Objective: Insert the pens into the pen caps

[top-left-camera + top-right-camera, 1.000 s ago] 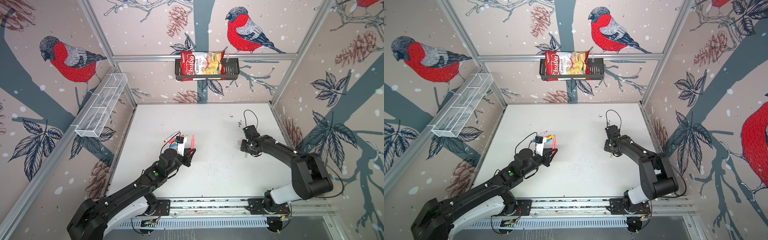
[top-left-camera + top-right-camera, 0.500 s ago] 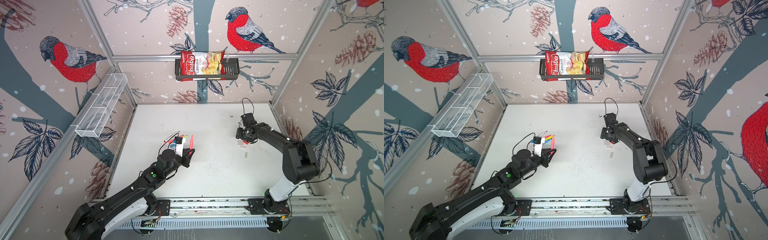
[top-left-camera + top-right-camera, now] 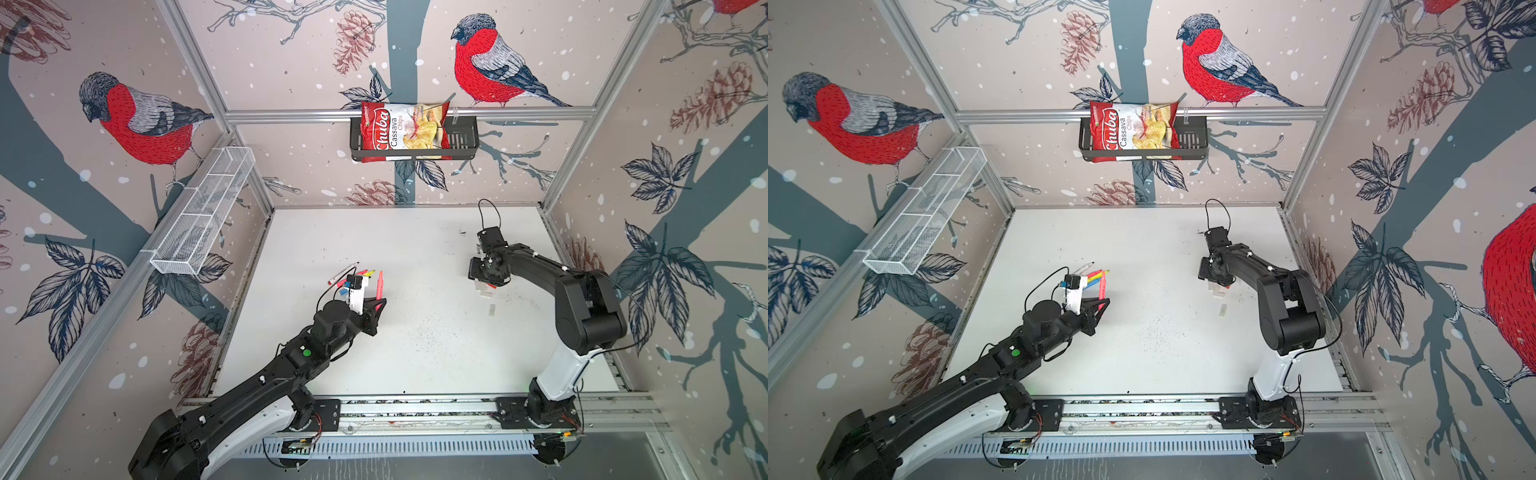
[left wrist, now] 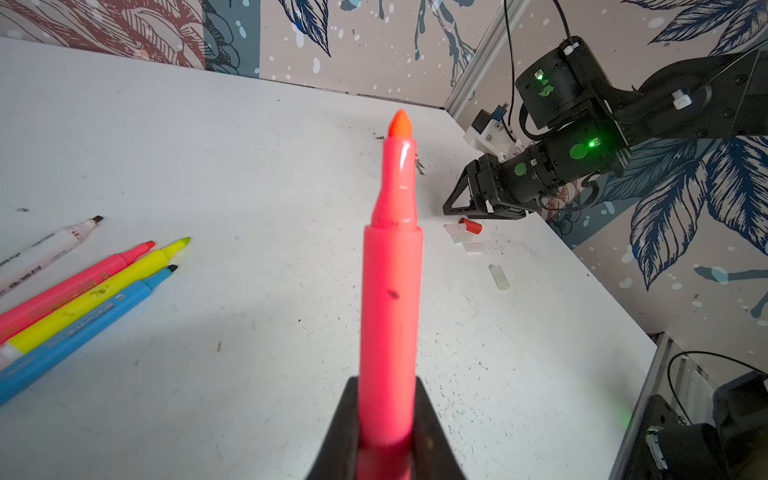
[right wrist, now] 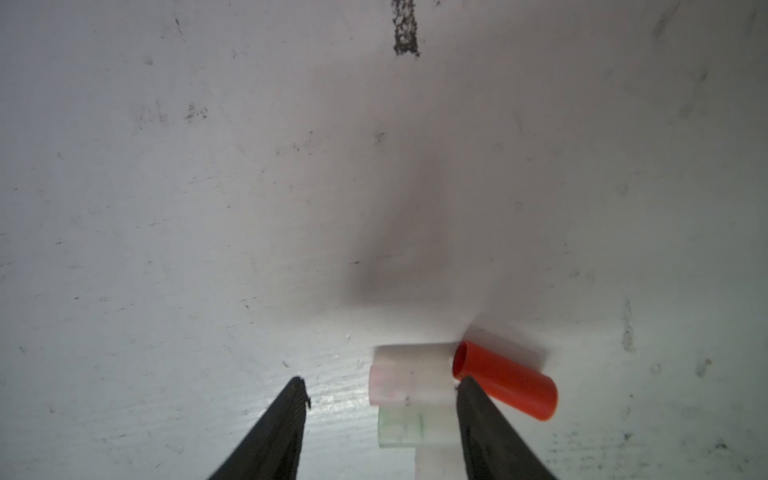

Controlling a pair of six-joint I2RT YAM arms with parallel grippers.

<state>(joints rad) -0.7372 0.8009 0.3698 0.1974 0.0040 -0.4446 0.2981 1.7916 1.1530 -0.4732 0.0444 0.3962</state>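
White and flecked with dark specks, the desk [image 3: 415, 249] stood inside bird-papered walls [image 3: 137, 120]. The left gripper [image 4: 386, 390] was clamped on the lower barrel of a pink pen [image 4: 390, 291]. It held the pen clear of the desk with the tip pointing up, presumably so that a cap could be pushed straight on. Four uncapped pens lay side by side left of the desk's middle, evidently awaiting their turn: a white-barrelled pen [image 4: 45, 249], a second pink pen [image 4: 75, 286], a yellow pen [image 4: 104, 286] and a blue pen [image 4: 83, 324]. The right gripper [image 5: 381, 384] hung low over the cap cluster near the desk's right edge, jaws parted. A pink-tinted cap [image 5: 409, 380] lay between them, its end against one jaw and well short of the other, so nothing was pinched yet. Its tint suggested it as the match for the held pen. A red cap [image 5: 507, 384] touched that cap's end outside the jaws, and a green-tinted cap [image 5: 401, 430] lay alongside. A lone cap [image 4: 498, 276] lay apart, nearer the front edge. In both top views the right gripper covered most of the cluster. A further whitish cap [image 5: 436, 465] was cut off by the right wrist frame, and the held pen's tail was buried between the jaws.
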